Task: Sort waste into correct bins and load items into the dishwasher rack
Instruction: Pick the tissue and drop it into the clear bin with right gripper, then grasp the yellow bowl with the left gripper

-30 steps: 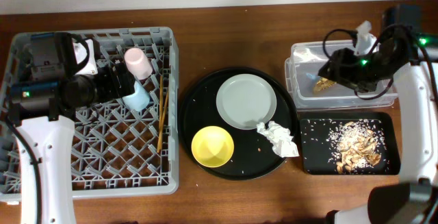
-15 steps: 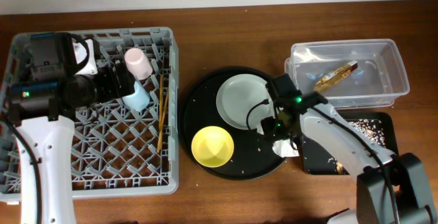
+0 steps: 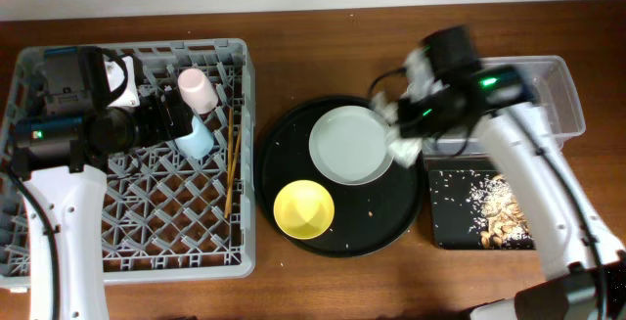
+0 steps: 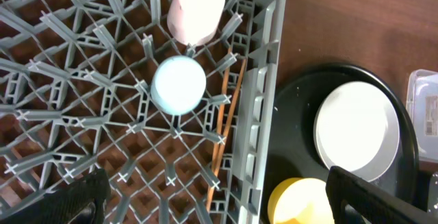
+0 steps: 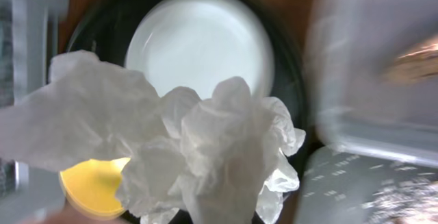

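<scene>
Right hand [image 3: 409,124] is closed on the crumpled white napkin [image 5: 205,148]. It's held in the air over the right edge of the round black tray [image 3: 381,237], between the grey-green plate [image 3: 350,144] and the clear tub [image 3: 559,90]. Paper hides the fingers in the wrist view, and the overhead is motion-blurred.

Napkin handling: near weightless, soft, 0 stiffness, loose folds hanging below the grip. Pinch the bunched middle. Risk is a flap snagging the tub wall or clinging to a pad on release. My guess is it belongs in the tub, since the shallow black tray [image 3: 445,230] holds the food scraps [image 3: 504,217].

Left hand [image 4: 215,183] is wide open and holding nothing. It's over the dishwasher rack [image 3: 59,251], near the blue cup [image 4: 178,85], pink cup [image 4: 197,5] and 2 chopsticks [image 4: 222,135].

Plate and yellow bowl [image 3: 304,209] are not yet loaded. Both look stiff and smooth, so take them by the rim.
</scene>
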Robot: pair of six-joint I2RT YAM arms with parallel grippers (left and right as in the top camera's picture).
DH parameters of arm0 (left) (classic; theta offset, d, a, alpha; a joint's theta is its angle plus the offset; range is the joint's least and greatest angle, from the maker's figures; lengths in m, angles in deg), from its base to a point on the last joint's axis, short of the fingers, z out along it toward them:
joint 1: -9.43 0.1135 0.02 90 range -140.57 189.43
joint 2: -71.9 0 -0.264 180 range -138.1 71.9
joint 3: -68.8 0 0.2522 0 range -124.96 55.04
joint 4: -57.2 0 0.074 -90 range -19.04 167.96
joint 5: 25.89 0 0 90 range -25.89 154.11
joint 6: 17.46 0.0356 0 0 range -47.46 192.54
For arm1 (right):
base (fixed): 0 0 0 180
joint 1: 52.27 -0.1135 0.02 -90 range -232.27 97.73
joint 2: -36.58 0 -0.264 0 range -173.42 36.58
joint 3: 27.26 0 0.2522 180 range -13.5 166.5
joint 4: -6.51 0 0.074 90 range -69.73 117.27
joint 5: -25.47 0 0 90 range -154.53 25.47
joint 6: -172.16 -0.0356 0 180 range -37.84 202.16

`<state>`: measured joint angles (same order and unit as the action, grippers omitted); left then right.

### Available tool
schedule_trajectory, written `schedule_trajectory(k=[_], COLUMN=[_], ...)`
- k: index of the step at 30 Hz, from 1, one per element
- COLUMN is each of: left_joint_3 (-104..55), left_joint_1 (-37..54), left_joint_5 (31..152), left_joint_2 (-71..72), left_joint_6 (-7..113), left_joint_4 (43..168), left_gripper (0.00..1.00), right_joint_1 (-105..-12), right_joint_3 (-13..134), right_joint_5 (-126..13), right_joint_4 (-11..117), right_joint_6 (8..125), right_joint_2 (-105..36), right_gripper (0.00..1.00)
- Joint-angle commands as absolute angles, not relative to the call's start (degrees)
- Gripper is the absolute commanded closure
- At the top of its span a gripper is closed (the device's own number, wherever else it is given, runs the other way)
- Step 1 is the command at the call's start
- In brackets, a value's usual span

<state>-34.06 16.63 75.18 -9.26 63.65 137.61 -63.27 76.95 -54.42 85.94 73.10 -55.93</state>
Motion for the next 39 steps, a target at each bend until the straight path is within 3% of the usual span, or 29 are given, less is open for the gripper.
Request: schedule_trajectory(k=[1,4,6,9,10,11,18,29,30,32,33,35,37,38,39], left_joint_3=[-34.5,-34.5,-34.5,-34.5,-34.5,-34.5,-34.5,-34.5,-34.5,-33.8,-33.5,-32.8,-32.8,-32.8,-32.4], left_joint_1=[16.7,16.7,16.7,16.7,16.7,16.7,16.7,16.7,16.6,14.1,10.7,-1.9,-11.2,-14.1,-17.8], left_joint_5=[75.2,75.2,75.2,75.2,75.2,75.2,75.2,75.2,76.4,92.5,92.3,88.1,88.1,88.3,87.1], left_joint_2=[-9.1,-9.1,-9.1,-9.1,-9.1,-9.1,-9.1,-9.1,-9.3,-9.5,-9.5,-9.5,-9.5,-9.7,-9.9], left_joint_6=[63.1,63.1,63.1,63.1,63.1,63.1,63.1,63.1,62.0,64.7,65.1,65.1,67.1,66.1,66.1], left_joint_4=[137.5,137.5,137.5,137.5,137.5,137.5,137.5,135.7,133.1,138.0,139.8,142.4,140.1,138.5,138.7], left_gripper=[0.01,0.01,0.01,0.01,0.01,0.01,0.01,0.01,0.01,0.01,0.3,0.63,0.58,0.07,0.46], right_joint_1=[-51.1,-40.4,-38.1,-37.7,-37.6,-37.5,-36.6,-36.5,-36.5,-36.5,-36.5,-36.5,-36.5,-36.5,-36.5], right_joint_3=[77.4,74.8,74.8,74.8,74.8,75.0,84.0,84.1,84.1,84.1,84.1,84.1,84.1,84.1,84.1], right_joint_5=[-55.1,-55.0,-55.1,-55.1,-55.1,-55.0,-38.9,-38.6,-38.6,-38.6,-38.6,-38.6,-38.6,-38.6,-38.6], right_joint_4=[81.4,75.5,74.5,72.4,71.8,71.6,82.2,84.4,84.4,84.4,84.4,84.4,84.4,84.4,84.4], right_joint_6=[68.8,65.1,65.1,65.1,65.1,65.1,65.3,65.3,65.3,65.3,65.3,65.3,65.3,65.3,65.3], right_joint_2=[-56.2,-60.7,-64.8,-67.7,-68.1,-67.9,-62.6,-62.1,-62.1,-62.1,-62.1,-62.1,-62.1,-62.1,-62.1], right_gripper=[0.96,0.96,0.82,0.74,0.34,0.01,0.01,0.01,0.01,0.01,0.01,0.01,0.01,0.01,0.01])
